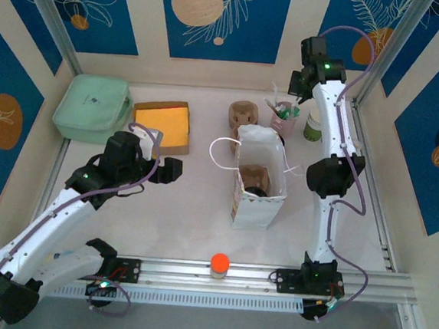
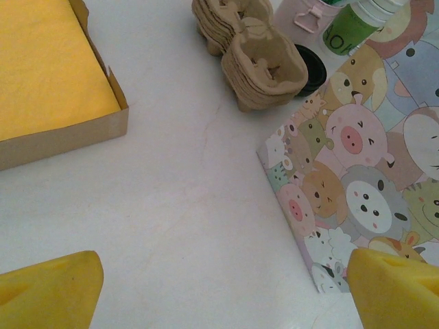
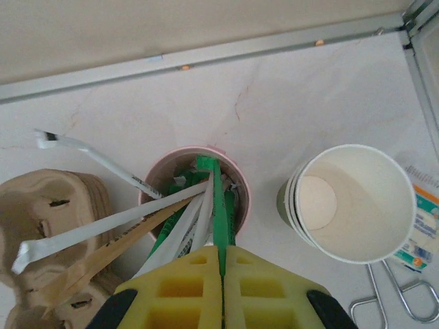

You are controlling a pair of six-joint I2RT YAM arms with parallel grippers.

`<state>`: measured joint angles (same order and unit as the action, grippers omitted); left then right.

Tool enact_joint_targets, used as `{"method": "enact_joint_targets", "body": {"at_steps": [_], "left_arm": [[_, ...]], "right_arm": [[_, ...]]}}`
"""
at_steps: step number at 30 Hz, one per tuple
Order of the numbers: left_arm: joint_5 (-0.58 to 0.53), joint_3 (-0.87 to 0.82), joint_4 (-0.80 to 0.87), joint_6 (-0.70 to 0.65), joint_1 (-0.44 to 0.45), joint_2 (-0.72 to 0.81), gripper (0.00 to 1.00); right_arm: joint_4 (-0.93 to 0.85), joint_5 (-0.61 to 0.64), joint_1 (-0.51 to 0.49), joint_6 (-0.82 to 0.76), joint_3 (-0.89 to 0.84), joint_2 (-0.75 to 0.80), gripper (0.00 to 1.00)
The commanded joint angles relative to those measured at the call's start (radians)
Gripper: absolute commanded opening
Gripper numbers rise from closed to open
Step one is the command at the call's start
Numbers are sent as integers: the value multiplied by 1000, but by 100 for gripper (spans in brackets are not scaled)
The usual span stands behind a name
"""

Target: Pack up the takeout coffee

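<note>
The paper bag (image 1: 256, 202) stands open mid-table, its cartoon-animal side (image 2: 363, 171) close to the left wrist camera. Inside it sits a brown carrier with a black round lid (image 1: 257, 189), which looks like the takeout coffee; its green side is hidden. My right gripper (image 3: 221, 250) is shut on a green wrapped stick (image 3: 217, 199) that stands in the pink cup (image 3: 241, 179) at the back right (image 1: 285, 118). My left gripper (image 2: 226, 295) hangs open over bare table left of the bag (image 1: 174, 168), with nothing between its yellow fingers (image 2: 48, 288).
A stack of lidless green-and-white cups (image 3: 350, 202) stands right of the pink cup. Brown carriers (image 2: 254, 48) and a black lid (image 2: 312, 68) lie behind the bag. A box with a yellow inside (image 1: 161, 125) and a green container (image 1: 92, 107) sit back left. An orange-capped bottle (image 1: 219, 264) stands on the front rail.
</note>
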<state>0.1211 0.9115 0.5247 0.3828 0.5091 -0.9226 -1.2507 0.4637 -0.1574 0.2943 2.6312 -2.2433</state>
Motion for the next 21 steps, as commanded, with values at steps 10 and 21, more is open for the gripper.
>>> {"method": "enact_joint_targets", "body": {"at_steps": [10,21], "left_arm": [[-17,35,28,-38,5,33,91],[-6,26,15,-41,5,37,91]], "right_arm": [[-55,36,-53,-24,14,139,7],[-86,51,-106,-49,-72,325,7]]}}
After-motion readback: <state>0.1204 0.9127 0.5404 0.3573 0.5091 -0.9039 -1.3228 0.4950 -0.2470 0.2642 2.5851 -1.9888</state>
